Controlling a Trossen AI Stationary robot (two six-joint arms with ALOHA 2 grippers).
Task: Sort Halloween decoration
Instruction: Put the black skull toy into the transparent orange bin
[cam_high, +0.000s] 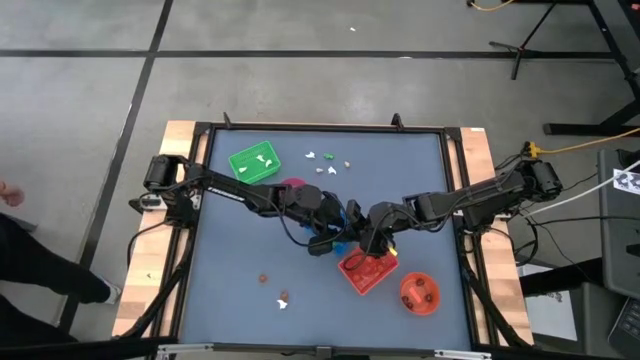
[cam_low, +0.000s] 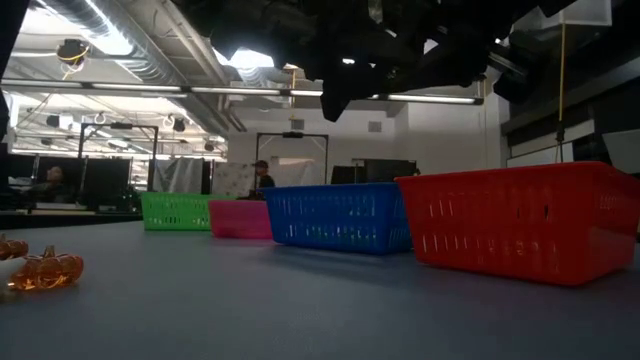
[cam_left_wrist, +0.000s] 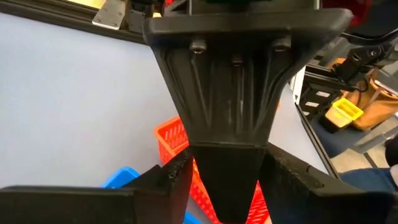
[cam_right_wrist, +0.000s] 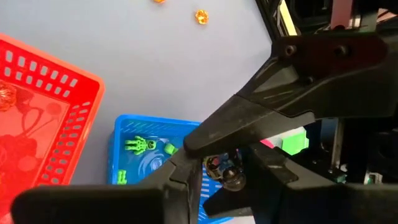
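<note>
Both grippers meet tip to tip above the blue tray (cam_high: 330, 247), between the pink bowl (cam_high: 296, 184) and the red tray (cam_high: 366, 272). My right gripper (cam_right_wrist: 224, 177) is shut on a small dark shiny trinket (cam_right_wrist: 225, 172). My left gripper (cam_left_wrist: 227, 180) is open, and its fingers stand on either side of the right gripper's tip without touching it. Green trinkets (cam_right_wrist: 138, 145) lie in the blue tray (cam_right_wrist: 149, 134). White trinkets (cam_high: 325, 160) lie loose near the far edge, and orange-brown ones (cam_high: 284, 295) near the near edge. My right gripper pinches the dark trinket (cam_right_wrist: 214, 167) between its two fingers, and the trinket is lifted clear above the blue tray. The left arm's dark gripper body reaches right up to it, and I cannot tell whether that gripper touches the trinket.
A green tray (cam_high: 254, 162) sits at the far left and an orange bowl (cam_high: 420, 292) at the near right. The red tray (cam_right_wrist: 37, 118) holds orange-brown pieces. An orange trinket (cam_low: 45, 270) lies near the low camera. The table's near left is open.
</note>
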